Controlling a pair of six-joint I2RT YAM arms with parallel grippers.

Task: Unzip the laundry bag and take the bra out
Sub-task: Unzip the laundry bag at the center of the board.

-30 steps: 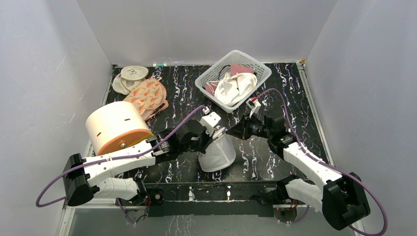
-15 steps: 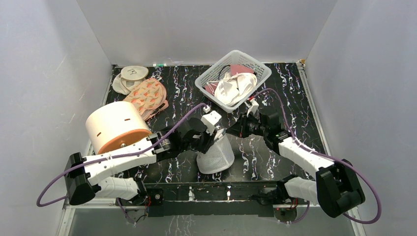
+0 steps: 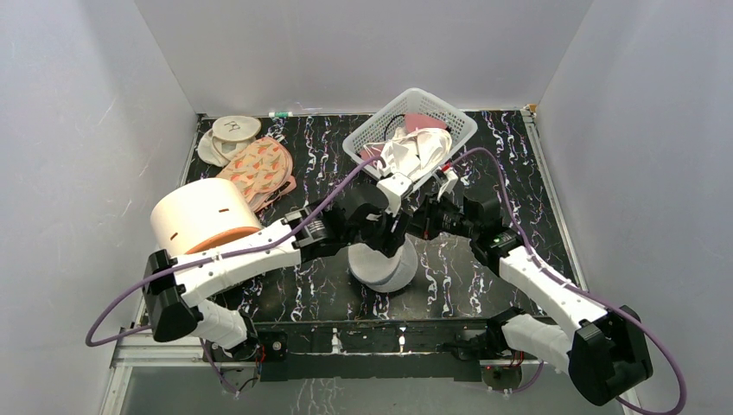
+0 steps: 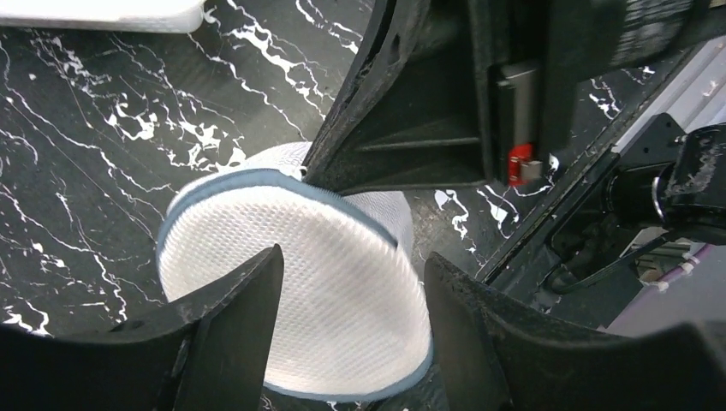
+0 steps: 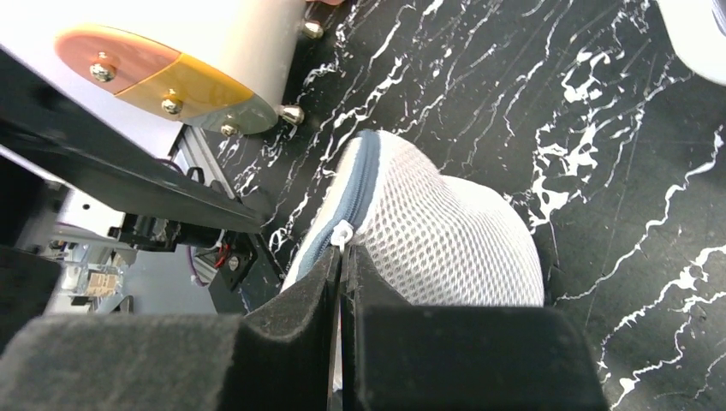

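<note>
Top view: laundry bag (image 3: 383, 268) hangs above the counter (image 3: 527, 181) near the front edge, between the two arms, held up by the right end effector. Left end effector (image 3: 387, 235) and right end effector (image 3: 421, 223) meet just over its top. Lattice basket (image 3: 458, 123) is behind, cream cylinder (image 3: 200, 220) well off to the left. Bra not visible anywhere (probably inside the bag, mesh too dense to tell).

Left wrist: left end effector (image 4: 351, 259) is spread, its fingers (image 4: 227, 338) either side of the bag's (image 4: 300, 300) dome, no clear contact with the mesh. Blue zipper (image 4: 248, 177) runs along the top rim. Black body of the right end effector (image 4: 411, 103) comes down onto that rim.

Right wrist: right end effector (image 5: 342, 257) is pressed together, pinching the white zipper pull (image 5: 342, 232) on the zipper (image 5: 364, 184) seam. Zipper looks closed above the pull; below it the fingers hide it.

Step in hand, my read: unzipping, barely begun. To do it well:
- Bag is light and rounded, so it will likely swing with the pull unless braced.
- Left should close on the dome, clear of the zipper track, resisting the pull direction.
- Right should follow the rim's curve rather than a straight line.
- Tab should be kept in line with the teeth so it neither jams nor slips out of the pinch.
</note>
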